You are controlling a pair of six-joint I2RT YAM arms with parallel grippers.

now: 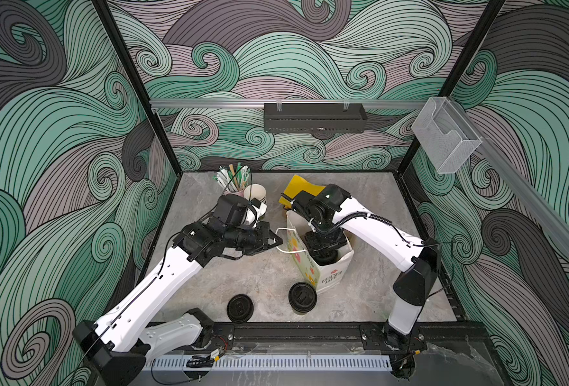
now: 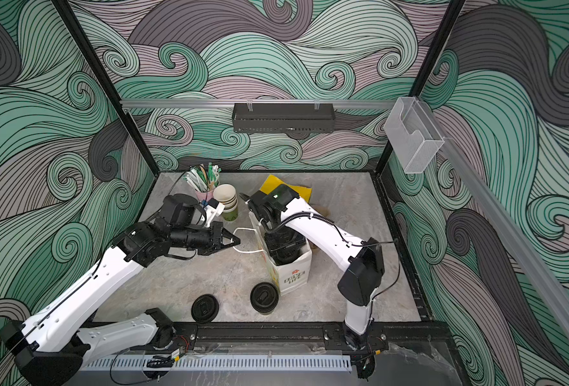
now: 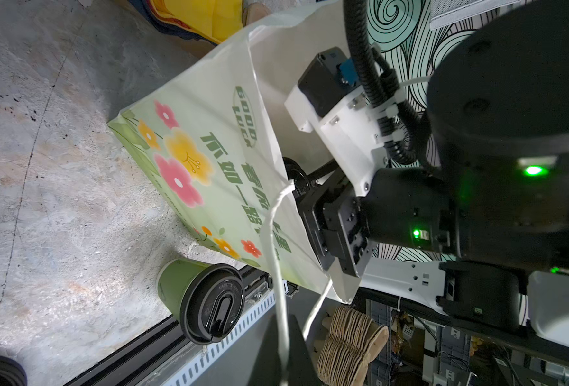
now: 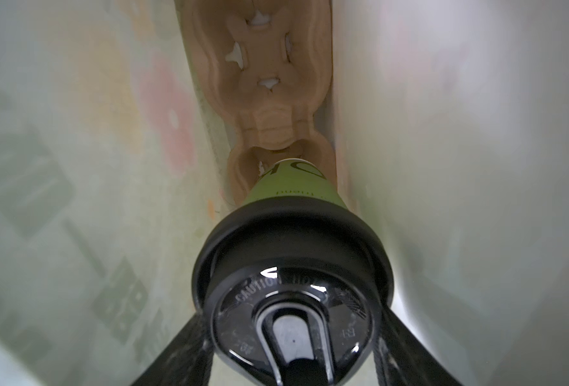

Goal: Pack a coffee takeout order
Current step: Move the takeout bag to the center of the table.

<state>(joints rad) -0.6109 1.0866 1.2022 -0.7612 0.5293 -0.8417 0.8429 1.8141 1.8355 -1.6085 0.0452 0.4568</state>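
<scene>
My left pincer (image 1: 278, 241) clenched on handle (image 3: 278, 287) of floral GOOD LUCK bag (image 3: 209, 160), right pincer (image 4: 293, 317) grasping green cup (image 4: 293, 190), lid (image 4: 293, 254) reading CAUTION HOT

You have a glossy black plastic lid (image 4: 293, 317) on a matt olive-green paper cup (image 4: 293, 190), a rough tan moulded pulp tray (image 4: 269, 67), a smooth printed paper bag (image 3: 223, 110) with a twisted cord handle (image 3: 273, 254), and a matt, stone-like grey tabletop (image 1: 243, 277).

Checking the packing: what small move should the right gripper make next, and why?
Probably lower the black-lidded olive-green paper cup slightly: the right gripper holds it inside the flowered white paper bag, base not clearly seated in the brown pulp carrier.
</scene>
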